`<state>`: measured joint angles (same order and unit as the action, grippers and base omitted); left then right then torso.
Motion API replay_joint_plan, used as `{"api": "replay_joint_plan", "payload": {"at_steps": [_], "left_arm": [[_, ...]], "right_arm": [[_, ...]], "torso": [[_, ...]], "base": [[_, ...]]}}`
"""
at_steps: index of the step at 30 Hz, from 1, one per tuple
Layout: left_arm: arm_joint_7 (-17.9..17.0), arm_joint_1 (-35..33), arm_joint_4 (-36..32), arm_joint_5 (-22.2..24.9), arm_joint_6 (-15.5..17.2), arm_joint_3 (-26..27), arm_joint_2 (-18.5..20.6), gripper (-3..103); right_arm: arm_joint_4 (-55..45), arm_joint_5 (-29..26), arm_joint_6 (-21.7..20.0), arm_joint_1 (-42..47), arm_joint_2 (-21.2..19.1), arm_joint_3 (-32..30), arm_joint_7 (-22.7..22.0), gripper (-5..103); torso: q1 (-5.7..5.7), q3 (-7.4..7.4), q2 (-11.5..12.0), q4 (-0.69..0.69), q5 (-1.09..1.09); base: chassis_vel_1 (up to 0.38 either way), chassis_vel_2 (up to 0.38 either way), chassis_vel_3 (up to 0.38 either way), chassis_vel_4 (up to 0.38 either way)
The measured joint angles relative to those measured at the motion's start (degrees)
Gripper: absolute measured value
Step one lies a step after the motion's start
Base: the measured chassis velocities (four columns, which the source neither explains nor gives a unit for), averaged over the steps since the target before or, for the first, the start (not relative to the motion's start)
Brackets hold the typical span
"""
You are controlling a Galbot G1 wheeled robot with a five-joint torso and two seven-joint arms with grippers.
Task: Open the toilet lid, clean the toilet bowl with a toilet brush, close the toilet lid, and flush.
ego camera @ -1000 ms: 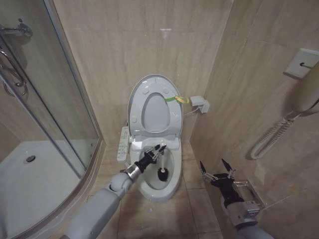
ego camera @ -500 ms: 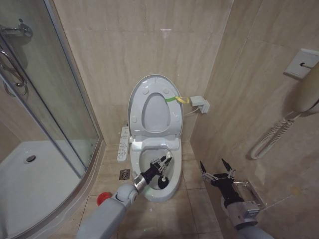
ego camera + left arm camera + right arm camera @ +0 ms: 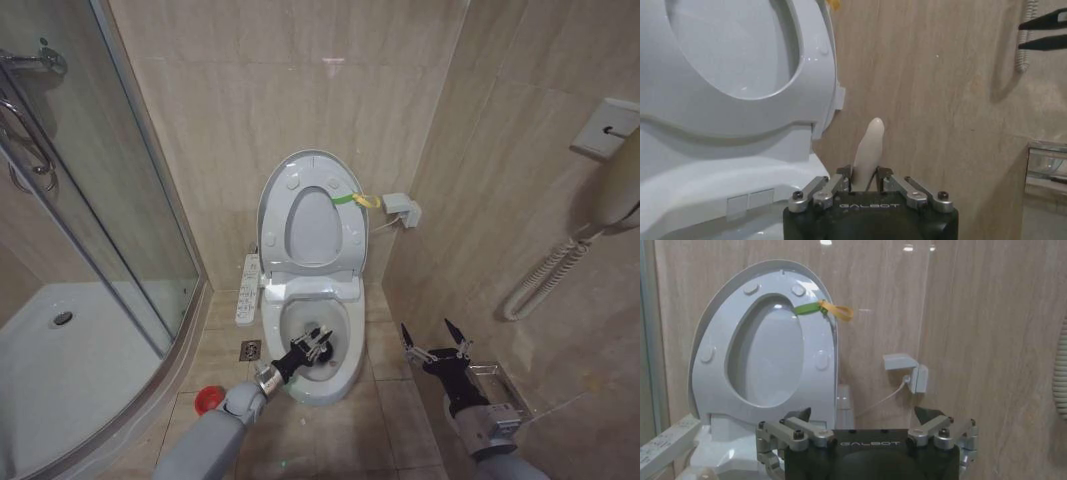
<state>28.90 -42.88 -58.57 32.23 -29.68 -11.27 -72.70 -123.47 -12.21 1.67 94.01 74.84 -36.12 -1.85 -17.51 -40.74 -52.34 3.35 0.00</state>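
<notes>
The toilet lid (image 3: 303,168) stands raised against the wall, a green-and-yellow strap (image 3: 355,199) at its rim; the seat ring (image 3: 345,235) is up against it too. Below lies the open toilet bowl (image 3: 346,352). My left gripper (image 3: 308,347) reaches low into the bowl and is shut on the pale handle of the toilet brush (image 3: 868,145); the brush head is hard to separate from the gripper in the head view. The brush's red base (image 3: 207,400) sits on the floor left of the bowl. My right gripper (image 3: 437,340) hovers open to the right of the toilet, facing the lid (image 3: 760,340).
A glass shower enclosure (image 3: 100,200) and white shower tray (image 3: 60,370) fill the left. A control panel (image 3: 247,290) juts from the toilet's left side, with a floor drain (image 3: 250,350) below it. On the right wall hang a handset (image 3: 612,185) and a metal holder (image 3: 490,375).
My left gripper has gone down with the brush, deeper into the bowl. The red base has come into sight on the floor.
</notes>
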Motion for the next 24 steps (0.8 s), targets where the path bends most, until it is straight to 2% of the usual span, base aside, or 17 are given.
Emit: {"api": "replay_joint_plan", "payload": {"at_steps": [11,16,24], "left_arm": [[-2.79,-0.57,-12.24,2.81,3.1,1.74,2.08,22],[-2.69,-0.58,-11.5,2.81,3.13,1.68,1.9,20],[-0.73,-1.03,-3.03,1.76,0.9,0.64,-0.04,20]], "right_arm": [[0.0,0.0,0.0,0.0,0.0,0.0,0.01,100],[0.0,0.0,0.0,0.0,0.0,0.0,0.01,100],[0.0,0.0,0.0,0.0,0.0,0.0,0.02,100]], "torso": [[-0.01,0.0,0.01,0.02,0.0],[0.0,0.0,0.01,0.01,0.0],[0.0,0.02,0.0,0.0,0.01]], "base": [[0.0,0.0,0.0,0.0],[0.0,0.0,0.0,0.0],[0.0,0.0,0.0,0.0]]}}
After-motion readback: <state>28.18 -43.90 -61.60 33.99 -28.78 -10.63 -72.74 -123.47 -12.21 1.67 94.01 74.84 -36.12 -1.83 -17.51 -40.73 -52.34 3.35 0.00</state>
